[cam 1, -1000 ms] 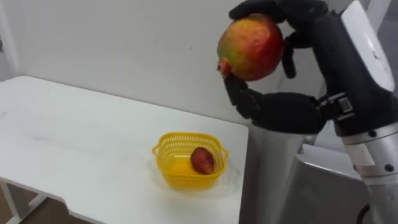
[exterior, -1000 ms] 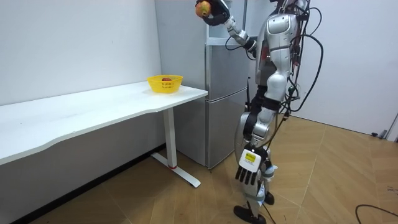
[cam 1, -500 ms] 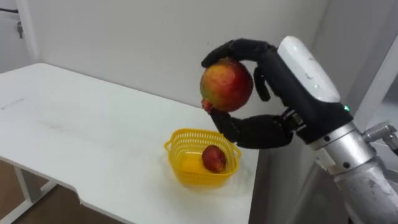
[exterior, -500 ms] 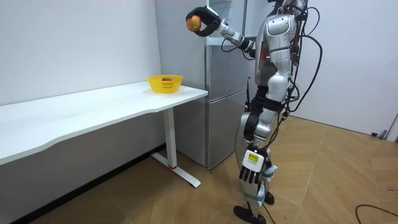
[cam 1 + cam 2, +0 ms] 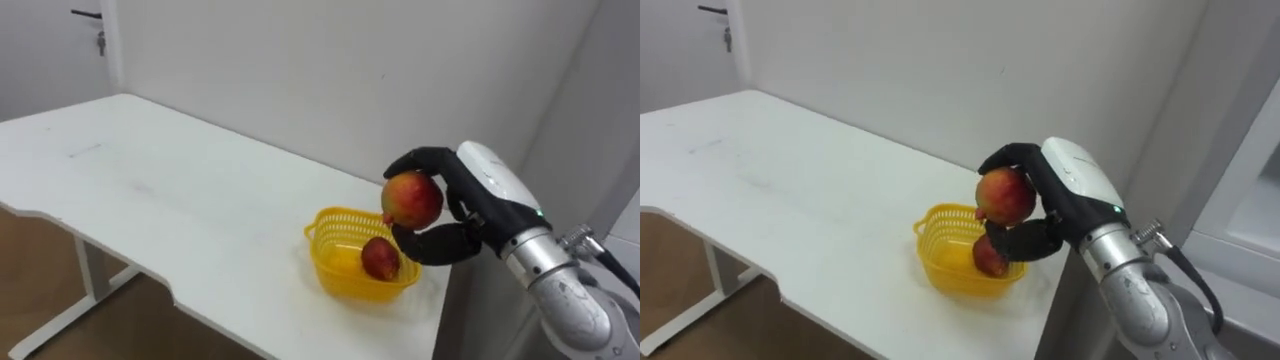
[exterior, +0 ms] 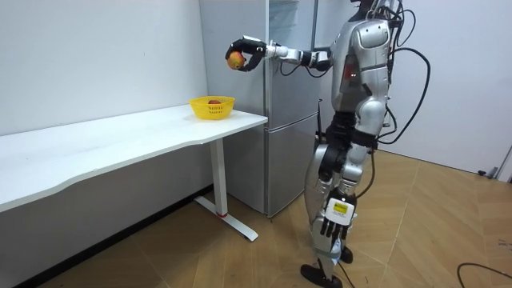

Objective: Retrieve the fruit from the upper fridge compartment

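My right hand (image 5: 470,196) is shut on a red and yellow fruit (image 5: 411,199), fingers over its top and thumb beneath. It holds the fruit in the air well above and to the right of a yellow basket (image 5: 330,226) that stands near the end of the white table (image 5: 150,190). A second, darker red fruit (image 5: 379,258) lies inside the basket. In the room view the right arm reaches out level from the shoulder, with the held fruit (image 6: 235,58) above and to the right of the basket (image 6: 212,106). My left hand (image 6: 336,219) hangs low beside the leg, fingers straight.
I stand in front of the grey fridge (image 6: 288,120), which is right beside the table's end. The table stretches away to my left along a white wall. Wooden floor lies below the table's front edge.
My right hand has come down from head height with the fruit and swung out over the table toward the basket. The eye views shifted as I turned toward the table.
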Available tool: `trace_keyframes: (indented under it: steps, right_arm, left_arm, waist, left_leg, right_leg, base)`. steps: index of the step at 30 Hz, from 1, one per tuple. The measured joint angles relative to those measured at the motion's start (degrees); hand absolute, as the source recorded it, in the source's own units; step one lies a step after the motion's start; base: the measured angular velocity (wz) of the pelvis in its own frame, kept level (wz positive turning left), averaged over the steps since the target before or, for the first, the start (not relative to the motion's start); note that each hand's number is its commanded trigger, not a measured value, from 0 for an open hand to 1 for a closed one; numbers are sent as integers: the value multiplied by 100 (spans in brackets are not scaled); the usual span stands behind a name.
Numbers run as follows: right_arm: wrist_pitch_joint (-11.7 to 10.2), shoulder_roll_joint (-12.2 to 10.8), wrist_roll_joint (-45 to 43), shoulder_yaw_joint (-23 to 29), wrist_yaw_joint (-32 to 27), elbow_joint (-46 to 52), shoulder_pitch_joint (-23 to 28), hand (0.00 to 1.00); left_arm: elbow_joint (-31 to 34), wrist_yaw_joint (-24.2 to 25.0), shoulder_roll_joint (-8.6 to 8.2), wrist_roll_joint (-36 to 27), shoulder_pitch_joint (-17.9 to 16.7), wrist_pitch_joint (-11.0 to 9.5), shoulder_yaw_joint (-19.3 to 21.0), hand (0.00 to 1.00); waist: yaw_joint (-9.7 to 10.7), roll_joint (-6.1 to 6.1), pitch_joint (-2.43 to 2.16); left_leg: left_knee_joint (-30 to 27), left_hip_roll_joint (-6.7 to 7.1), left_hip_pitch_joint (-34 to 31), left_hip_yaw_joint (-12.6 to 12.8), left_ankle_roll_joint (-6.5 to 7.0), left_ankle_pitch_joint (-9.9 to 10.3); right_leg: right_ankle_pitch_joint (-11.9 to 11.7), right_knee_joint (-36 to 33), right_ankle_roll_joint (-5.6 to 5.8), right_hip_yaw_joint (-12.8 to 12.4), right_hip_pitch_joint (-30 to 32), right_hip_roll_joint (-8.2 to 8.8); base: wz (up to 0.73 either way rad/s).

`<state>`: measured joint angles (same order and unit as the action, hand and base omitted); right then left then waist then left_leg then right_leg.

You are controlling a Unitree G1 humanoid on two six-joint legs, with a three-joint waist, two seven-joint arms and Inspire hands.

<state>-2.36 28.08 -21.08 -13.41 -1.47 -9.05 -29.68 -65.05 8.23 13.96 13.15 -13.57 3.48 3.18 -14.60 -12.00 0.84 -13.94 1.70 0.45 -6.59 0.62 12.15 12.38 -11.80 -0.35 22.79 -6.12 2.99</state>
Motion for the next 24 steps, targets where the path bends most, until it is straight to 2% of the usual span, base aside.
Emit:
trace_keyframes:
  steps: [2,4,7,11,13,14,16,20,24]
  right_arm:
    - [-10,94,2,-112,-86,-272,-170,100]
    - [0,207,-59,-271,-137,-698,-437,100]
    - [-5,362,-72,-404,-166,-832,-540,100]
    - [-2,397,-76,-519,-173,-1020,-671,100]
    - [130,450,-237,-581,-173,-1152,-740,100]
    - [143,477,-253,-593,-175,-1152,-744,100]
    - [179,582,-254,-773,-175,-1152,-759,100]
    - [208,584,-290,-835,-174,-1164,-760,100]
    - [248,592,-299,-1178,-203,-1492,-1038,100]
  left_arm:
    - [30,-28,55,0,-1,0,-12,0]
    - [99,-25,127,22,-5,-2,-12,0]
    - [126,13,213,21,-1,-1,-13,0]
    - [195,76,273,23,-4,10,-3,0]
    - [257,101,288,41,8,23,14,0]
    - [284,103,288,41,5,23,11,0]
    - [314,126,289,38,3,22,11,0]
    - [313,124,294,38,58,17,8,0]
    - [310,83,349,14,70,16,-4,0]
  waist:
    - [3,-96,-14]
    - [-22,-186,-2]
    - [-44,-279,2]
    - [-78,-292,0]
    - [-158,-319,-12]
    - [-161,-348,-28]
    - [-204,-353,-28]
    - [-293,-362,-29]
    - [-309,-411,18]
  left_leg:
    - [-37,1,-1,-2,-5,-3]
    - [-38,-3,-8,-5,-7,-4]
    - [-55,-2,-60,-13,-8,-3]
    - [-60,1,-109,-10,-7,-3]
    - [-61,-3,-164,-7,-9,-4]
    - [-61,-3,-185,-8,-11,-5]
    - [-59,-2,-206,-6,-11,-8]
    - [-67,-1,-300,-11,-18,-15]
    - [-69,-2,-367,-58,-34,-36]
  right_leg:
    - [0,2,0,25,-4,-2]
    - [0,5,0,62,-5,-3]
    - [-2,5,-2,76,26,-2]
    - [-4,12,-4,76,74,-2]
    - [-5,9,-5,72,130,-5]
    - [-6,10,-6,74,150,-5]
    - [-7,9,-8,66,183,-3]
    - [-7,5,-8,61,286,-2]
    - [-8,7,-9,81,336,-8]
  base:
    - [10]
    - [4]
    - [2]
    - [0]
    - [0]
    - [0]
    - [0]
    - [0]
    - [4]
